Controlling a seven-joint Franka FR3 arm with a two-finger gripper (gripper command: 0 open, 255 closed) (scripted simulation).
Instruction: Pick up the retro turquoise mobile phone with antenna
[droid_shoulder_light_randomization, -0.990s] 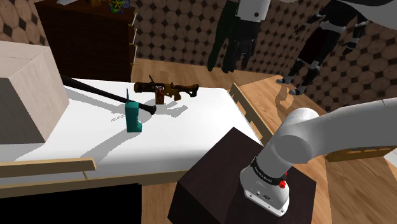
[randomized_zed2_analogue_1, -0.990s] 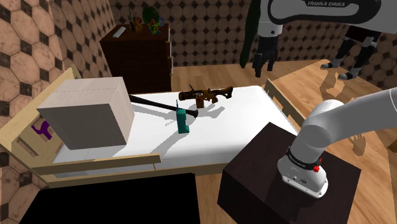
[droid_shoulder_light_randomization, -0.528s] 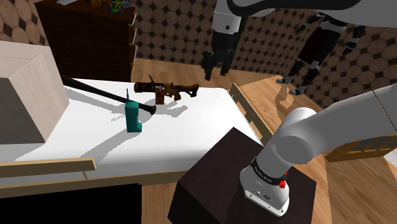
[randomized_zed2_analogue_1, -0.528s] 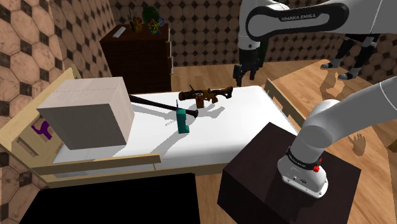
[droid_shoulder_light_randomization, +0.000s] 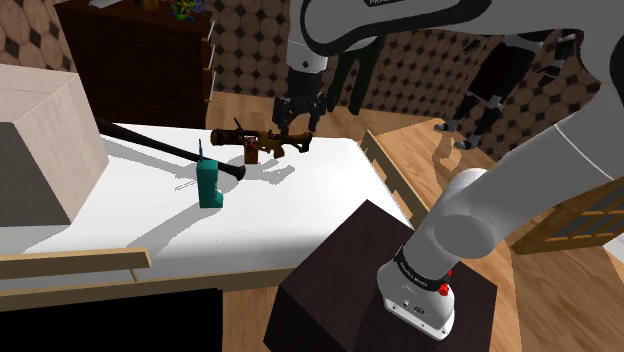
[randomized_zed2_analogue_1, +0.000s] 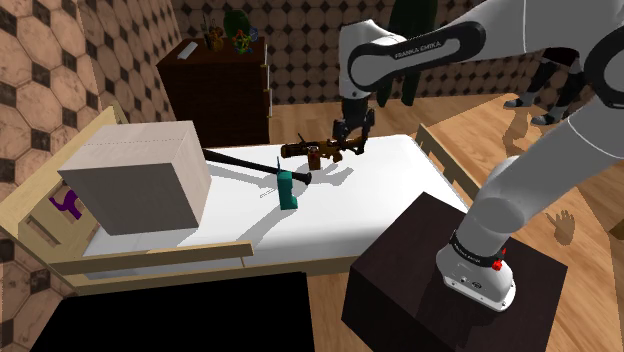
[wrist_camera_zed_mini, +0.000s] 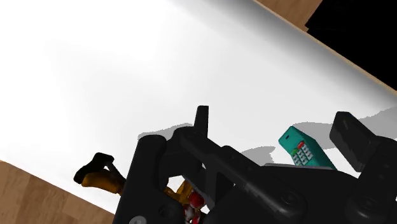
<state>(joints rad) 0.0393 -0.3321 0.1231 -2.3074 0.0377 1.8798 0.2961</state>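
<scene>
The turquoise phone (droid_shoulder_light_randomization: 208, 184) with a short antenna stands upright on the white bed (droid_shoulder_light_randomization: 280, 215), near its middle; it is also in the second exterior view (randomized_zed2_analogue_1: 288, 190). My black gripper (droid_shoulder_light_randomization: 296, 117) hangs open above the bed's far end, over a brown toy gun (droid_shoulder_light_randomization: 262, 143), to the shoulder view's right of the phone and apart from it. In the wrist view the phone (wrist_camera_zed_mini: 304, 149) lies beyond the gripper (wrist_camera_zed_mini: 277, 130), close to one finger (wrist_camera_zed_mini: 348, 135), untouched. Nothing is between the fingers.
A black bat (droid_shoulder_light_randomization: 165, 151) lies just behind the phone, its end near the gun (randomized_zed2_analogue_1: 322, 150). A big cardboard box (randomized_zed2_analogue_1: 135, 176) fills the bed's other end. A wooden rail (droid_shoulder_light_randomization: 70, 263) edges the front. A dark dresser (randomized_zed2_analogue_1: 215, 85) stands behind, my stand (droid_shoulder_light_randomization: 385, 285) in front.
The arm has swung down and toward the shoulder view's left, from high beside the bed to just above the toy gun. The phone has not moved.
</scene>
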